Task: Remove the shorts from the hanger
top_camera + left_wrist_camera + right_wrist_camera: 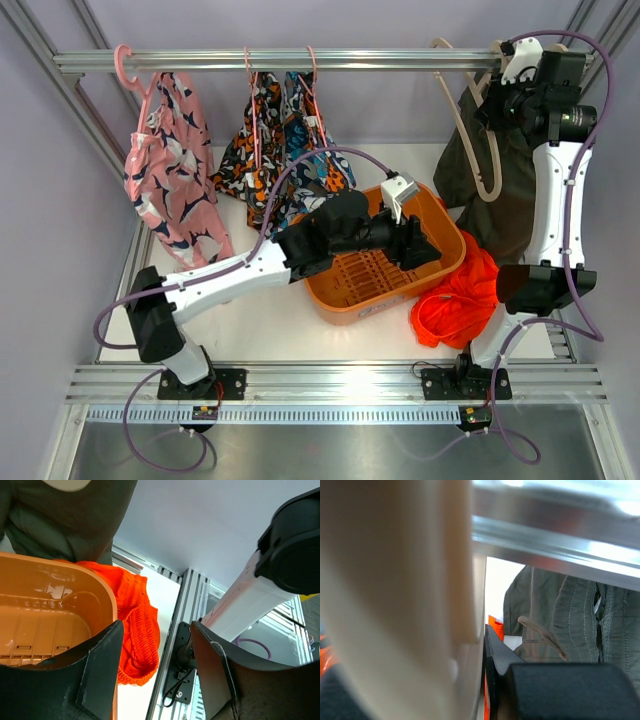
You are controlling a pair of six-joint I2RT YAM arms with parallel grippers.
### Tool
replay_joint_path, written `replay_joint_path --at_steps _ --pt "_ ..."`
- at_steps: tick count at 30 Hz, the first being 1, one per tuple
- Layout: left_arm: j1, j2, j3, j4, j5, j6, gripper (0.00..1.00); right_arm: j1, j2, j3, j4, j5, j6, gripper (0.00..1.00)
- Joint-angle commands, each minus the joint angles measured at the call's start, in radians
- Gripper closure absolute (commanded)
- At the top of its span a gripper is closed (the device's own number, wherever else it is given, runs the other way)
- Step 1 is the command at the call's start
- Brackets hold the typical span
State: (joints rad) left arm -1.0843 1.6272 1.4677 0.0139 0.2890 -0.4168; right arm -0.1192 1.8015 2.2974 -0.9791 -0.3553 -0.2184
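Dark olive shorts (512, 195) hang on a beige hanger (490, 170) at the right end of the rail (350, 60). My right gripper (497, 97) is up at the rail, shut on that hanger. In the right wrist view the hanger (395, 605) presses against one black finger (495, 647), with the olive shorts (575, 625) behind. Bright orange-red shorts (455, 295) lie heaped on the table against the orange basket (350, 302). My left gripper (415, 245) hovers over the basket's right side, open and holding nothing. Between its fingers the orange-red shorts (135, 615) show.
Pink-print shorts (170, 170) hang on a pink hanger (125, 65) at the rail's left. Blue and orange print shorts (280, 150) hang mid-rail. The basket rim (102, 587) is well below my left gripper (155, 627). The right arm's base plate (182, 670) sits at the near frame.
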Motion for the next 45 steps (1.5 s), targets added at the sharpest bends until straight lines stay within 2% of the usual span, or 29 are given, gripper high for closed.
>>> replay_joint_path --at_steps 1,4,15,18,22,23,25,29,34,37,40,42,43,44,45 --pt "-0.002 -0.081 -0.023 0.051 -0.059 0.035 0.39 0.013 0.022 0.034 -0.007 0.036 -0.018 0.98" --pt "-0.002 -0.107 -0.047 0.049 -0.076 0.038 0.36 0.015 0.033 0.053 -0.001 0.045 -0.018 0.97" --pt "0.0 -0.188 -0.093 0.032 -0.125 0.073 0.26 0.016 0.033 0.02 0.003 0.049 -0.036 0.83" --pt "0.0 -0.213 -0.099 0.015 -0.139 0.087 0.25 0.015 0.016 0.01 0.005 0.036 -0.042 0.71" --pt "-0.002 -0.254 -0.127 0.001 -0.174 0.102 0.22 0.015 -0.039 -0.033 0.013 0.018 -0.047 0.42" --pt "-0.002 -0.265 -0.136 0.001 -0.18 0.105 0.22 0.015 -0.069 -0.044 0.019 0.006 -0.047 0.33" --pt "0.0 -0.292 -0.159 0.004 -0.198 0.116 0.21 0.015 -0.103 -0.078 0.028 -0.001 -0.044 0.23" --pt "0.0 -0.331 -0.182 0.006 -0.223 0.13 0.19 0.009 -0.206 -0.122 0.046 -0.01 -0.039 0.12" --pt "0.0 -0.372 -0.204 -0.011 -0.254 0.145 0.18 -0.025 -0.338 -0.184 0.05 -0.051 -0.067 0.08" --pt "0.0 -0.417 -0.24 -0.012 -0.277 0.15 0.18 -0.051 -0.441 -0.257 0.008 -0.126 -0.153 0.08" --pt "0.001 -0.472 -0.294 -0.012 -0.315 0.156 0.17 -0.057 -0.568 -0.398 -0.05 -0.203 -0.313 0.08" --pt "0.0 -0.521 -0.337 -0.012 -0.339 0.161 0.17 -0.057 -0.648 -0.508 -0.142 -0.267 -0.471 0.08" --pt "0.0 -0.538 -0.351 -0.038 -0.347 0.165 0.17 -0.057 -0.69 -0.542 -0.25 -0.319 -0.524 0.08" --pt "0.0 -0.555 -0.365 -0.046 -0.353 0.168 0.16 -0.057 -0.706 -0.573 -0.327 -0.355 -0.708 0.09" --pt "0.001 -0.593 -0.394 -0.052 -0.378 0.179 0.16 -0.057 -0.724 -0.643 -0.408 -0.384 -0.808 0.11"
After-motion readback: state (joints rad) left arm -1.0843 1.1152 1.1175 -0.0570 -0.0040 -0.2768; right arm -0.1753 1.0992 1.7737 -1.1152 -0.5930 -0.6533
